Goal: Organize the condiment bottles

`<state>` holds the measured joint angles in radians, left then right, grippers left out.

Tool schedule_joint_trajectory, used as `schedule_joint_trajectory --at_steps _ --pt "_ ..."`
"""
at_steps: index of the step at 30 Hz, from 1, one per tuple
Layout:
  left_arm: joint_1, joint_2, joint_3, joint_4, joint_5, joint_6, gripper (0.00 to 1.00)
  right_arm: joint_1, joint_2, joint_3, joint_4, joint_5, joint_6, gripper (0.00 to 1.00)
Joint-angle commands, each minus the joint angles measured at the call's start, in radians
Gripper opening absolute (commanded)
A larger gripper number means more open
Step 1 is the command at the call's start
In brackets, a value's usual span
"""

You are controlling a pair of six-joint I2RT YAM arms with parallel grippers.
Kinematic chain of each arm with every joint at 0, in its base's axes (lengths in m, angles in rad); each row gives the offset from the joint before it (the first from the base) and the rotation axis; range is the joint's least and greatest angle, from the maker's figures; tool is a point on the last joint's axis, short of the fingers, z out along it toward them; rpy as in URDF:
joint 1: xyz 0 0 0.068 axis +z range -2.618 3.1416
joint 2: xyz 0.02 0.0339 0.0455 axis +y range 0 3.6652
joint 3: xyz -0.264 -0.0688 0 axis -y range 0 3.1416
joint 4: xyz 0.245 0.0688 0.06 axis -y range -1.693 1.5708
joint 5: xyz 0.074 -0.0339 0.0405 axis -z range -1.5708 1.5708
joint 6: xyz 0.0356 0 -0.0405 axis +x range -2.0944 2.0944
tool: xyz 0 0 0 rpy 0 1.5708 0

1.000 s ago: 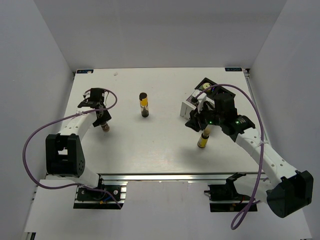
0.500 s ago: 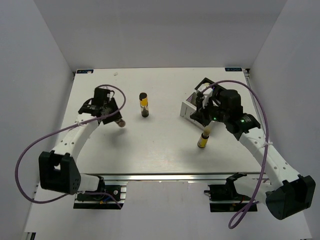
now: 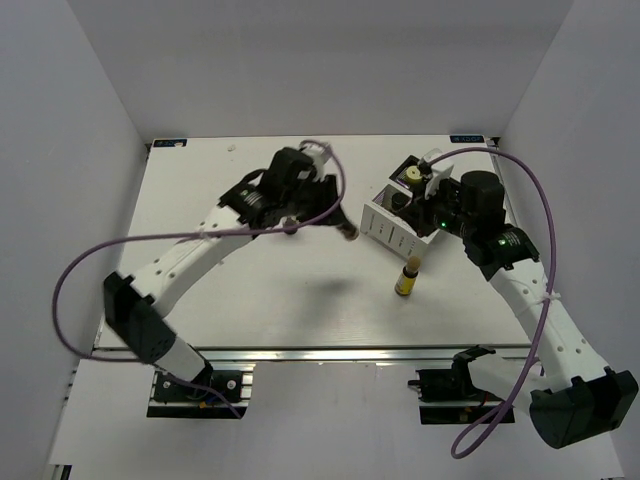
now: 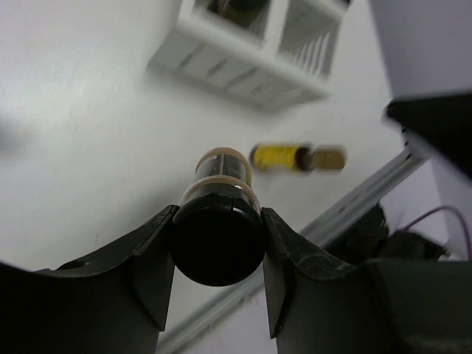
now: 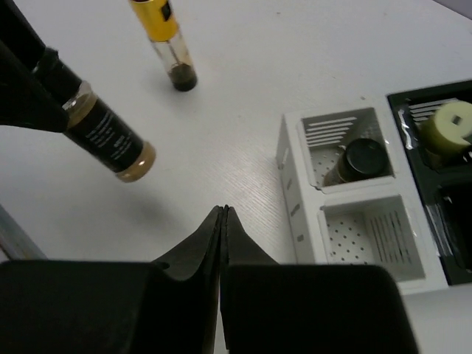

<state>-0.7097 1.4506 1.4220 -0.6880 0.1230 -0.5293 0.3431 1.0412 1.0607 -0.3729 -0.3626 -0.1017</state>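
My left gripper (image 4: 217,237) is shut on the black cap of the short dark-brown bottle (image 5: 105,134), which it carries in the air left of the white rack (image 3: 392,228). From above, that bottle (image 3: 347,233) sticks out past the left gripper (image 3: 333,222). The amber-yellow bottle (image 3: 405,280) stands on the table in front of the rack, also visible in the left wrist view (image 4: 291,157). The slim yellow bottle (image 5: 164,35) stands further left. My right gripper (image 5: 223,211) is shut and empty beside the rack. A black-capped bottle (image 5: 365,158) sits in one rack compartment. The cream jar (image 3: 412,175) rests in the black box.
The black box (image 5: 442,184) adjoins the rack's far side. One rack compartment (image 5: 369,236) holds nothing. The table's metal front rail (image 3: 330,352) runs along the near edge, and grey walls close in the sides and back.
The left arm swung right across the table with the dark-brown bottle, from the left side to beside the rack. The right gripper shut empty and drew back from the amber-yellow bottle.
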Motion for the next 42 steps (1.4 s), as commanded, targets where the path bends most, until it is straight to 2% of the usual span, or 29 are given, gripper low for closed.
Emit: schedule_joint_trajectory --at_steps 1,3,4,8,9,16,29,42 --pt "-0.022 0.204 0.245 0.093 0.003 0.063 0.0 -0.038 -0.009 0.039 0.022 0.12 0.062 0.0" --pt "-0.031 0.311 0.38 0.084 -0.016 0.096 0.0 -0.056 -0.012 0.039 0.017 0.143 0.069 0.0" --pt "-0.033 0.412 0.513 0.076 -0.02 0.107 0.0 -0.062 -0.013 0.039 0.009 0.146 0.072 0.0" --pt "-0.037 0.589 0.763 0.031 -0.052 0.121 0.0 -0.085 -0.046 0.019 0.011 0.162 0.083 0.0" --pt "-0.039 0.606 0.781 0.036 -0.057 0.118 0.0 -0.088 -0.055 0.013 0.012 0.166 0.083 0.0" --pt "-0.048 0.649 0.785 0.073 -0.091 0.129 0.0 -0.116 -0.098 -0.031 0.02 0.157 0.094 0.0" --pt "-0.085 0.692 0.799 -0.008 -0.112 0.221 0.0 -0.13 -0.118 -0.074 0.032 0.145 0.094 0.0" --pt "-0.112 0.752 0.854 -0.058 -0.281 0.29 0.0 -0.131 -0.13 -0.094 0.04 0.137 0.12 0.0"
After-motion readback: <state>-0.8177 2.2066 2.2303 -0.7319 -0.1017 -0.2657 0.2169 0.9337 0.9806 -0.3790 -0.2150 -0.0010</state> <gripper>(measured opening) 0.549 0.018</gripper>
